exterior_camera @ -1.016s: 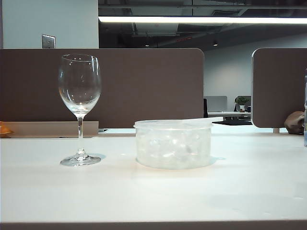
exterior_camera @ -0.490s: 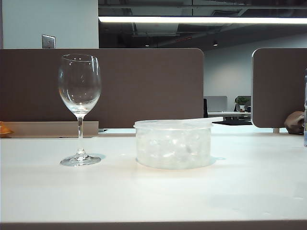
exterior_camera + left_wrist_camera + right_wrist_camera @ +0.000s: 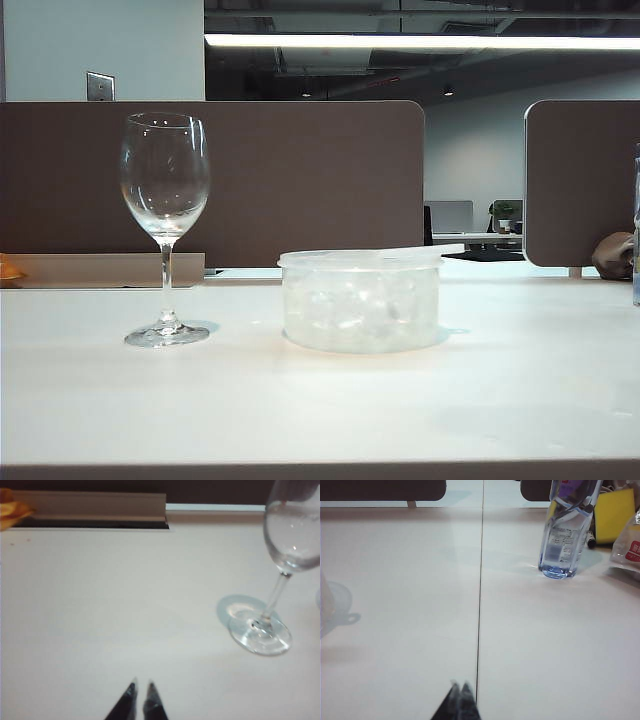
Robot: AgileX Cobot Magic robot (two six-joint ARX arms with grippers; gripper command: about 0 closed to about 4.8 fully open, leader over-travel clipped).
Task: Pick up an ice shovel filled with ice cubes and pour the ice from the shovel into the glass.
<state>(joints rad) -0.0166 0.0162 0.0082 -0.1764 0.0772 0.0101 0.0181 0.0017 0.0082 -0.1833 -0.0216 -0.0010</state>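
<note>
The glass (image 3: 165, 180) stands upright and empty on the left of the white table. To its right sits a squat translucent tub (image 3: 300, 320) with ice cubes (image 3: 360, 310) inside. The ice shovel lies across the tub's rim, its thin handle (image 3: 452, 247) jutting out to the right. Neither gripper shows in the exterior view. In the left wrist view my left gripper (image 3: 141, 685) hovers over bare table, tips almost together with nothing between them, the glass (image 3: 292, 535) ahead and off to one side. My right gripper (image 3: 460, 686) is shut and empty beside the table seam.
A clear water bottle (image 3: 565, 535), a yellow sponge (image 3: 615, 512) and a plastic packet (image 3: 630, 550) stand at the far right of the table. Brown partition panels (image 3: 300, 180) run along the back edge. An orange object (image 3: 12, 510) lies at the far left.
</note>
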